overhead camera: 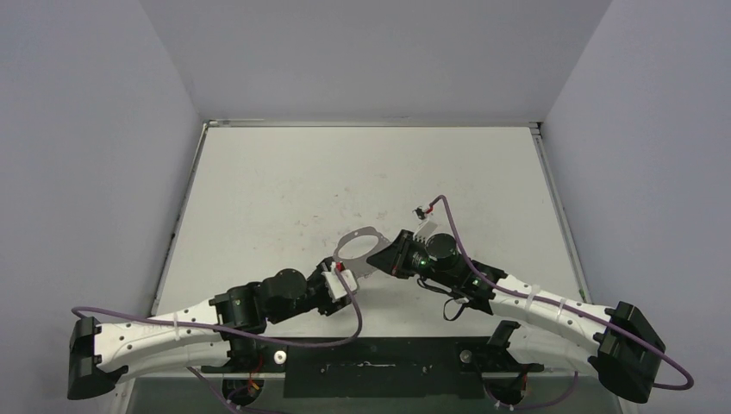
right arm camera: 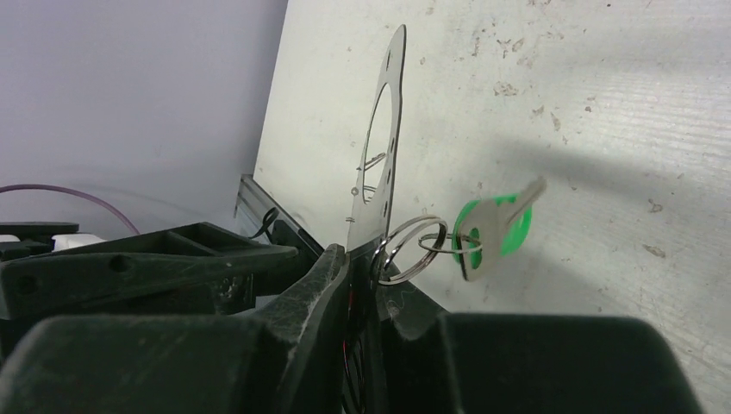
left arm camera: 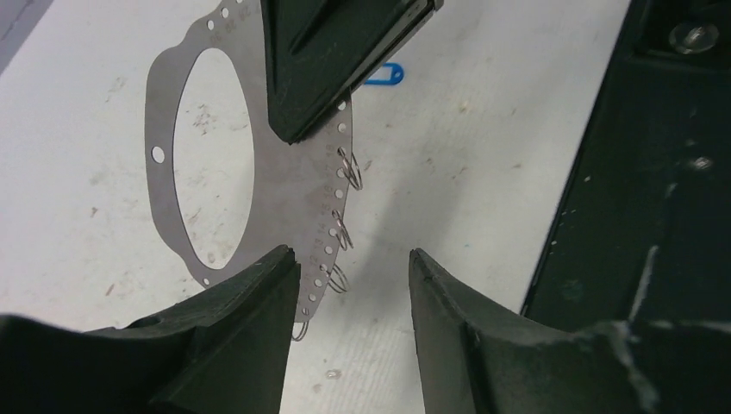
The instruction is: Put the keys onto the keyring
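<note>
Risk: keyring (left arm camera: 284, 198), rim pinched in closed right fingers (right arm camera: 323, 276) with green key (right arm camera: 500, 226) dangling alongside, may pivot or slip, with left fingers (left arm camera: 250, 328) half parted, holding nothing; blue key (left arm camera: 385, 76) loose on counter (left arm camera: 483, 172).

The keyring (left arm camera: 293, 198) is a thin, flat grey metal plate with a large oval opening and small holes and wire loops along one rim. It stands on edge, pinched in the right gripper (right arm camera: 360, 263). The green key (right arm camera: 491, 233) hangs from a loop just beside that gripper. The blue key (left arm camera: 384, 76) peeks out just past it, only its tag showing.
</note>
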